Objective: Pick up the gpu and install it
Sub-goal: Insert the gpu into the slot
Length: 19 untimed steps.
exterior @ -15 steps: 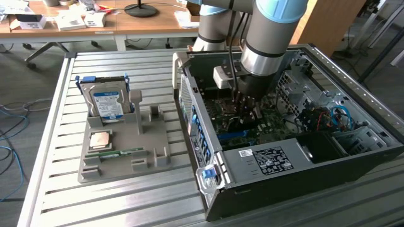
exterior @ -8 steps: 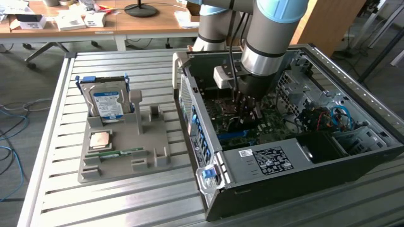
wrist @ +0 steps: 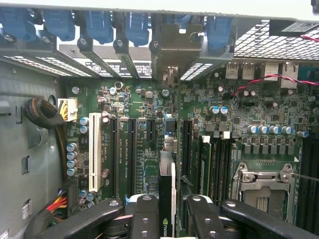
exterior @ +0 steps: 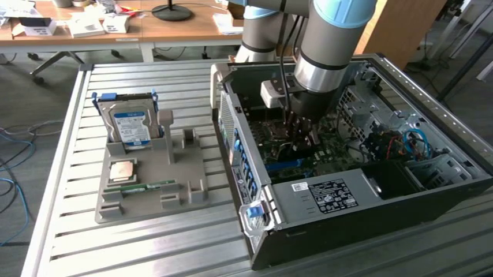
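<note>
The black linked hand (wrist: pixel 167 211) is clamped on the gpu (wrist: pixel 167 184), a thin dark circuit card held edge-on over the green motherboard (wrist: pixel 149 99) inside the open grey computer case (exterior: pixel 431 112). If it is off-line from a long black slot (wrist: pixel 132 154), pressing could bend it or crush nearby blue-topped capacitors (wrist: pixel 217 110).

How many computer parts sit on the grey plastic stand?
3: a blue-labelled silver hard drive upright at its far end, a square silvery chip midway, a narrow green memory stick nearest. Others may be hidden.
</note>
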Available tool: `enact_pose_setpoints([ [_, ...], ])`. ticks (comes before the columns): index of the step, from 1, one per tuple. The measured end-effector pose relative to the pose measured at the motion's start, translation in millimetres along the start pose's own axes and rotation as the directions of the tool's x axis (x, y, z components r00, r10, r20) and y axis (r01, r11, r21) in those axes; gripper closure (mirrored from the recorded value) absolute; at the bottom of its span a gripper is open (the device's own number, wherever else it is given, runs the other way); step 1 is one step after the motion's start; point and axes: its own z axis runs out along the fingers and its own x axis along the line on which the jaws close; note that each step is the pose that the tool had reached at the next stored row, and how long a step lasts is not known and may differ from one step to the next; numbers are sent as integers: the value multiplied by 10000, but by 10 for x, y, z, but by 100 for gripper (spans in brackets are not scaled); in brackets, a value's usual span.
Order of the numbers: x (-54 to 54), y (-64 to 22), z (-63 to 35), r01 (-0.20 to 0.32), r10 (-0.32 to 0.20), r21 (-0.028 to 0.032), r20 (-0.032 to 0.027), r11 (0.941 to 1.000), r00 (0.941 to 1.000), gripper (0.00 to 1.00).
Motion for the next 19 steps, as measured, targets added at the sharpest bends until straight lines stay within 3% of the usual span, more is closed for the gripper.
enact_pose_setpoints([
  [19, 0, 16, 6, -18, 18, 0, -1, 10000, 10000, 74],
])
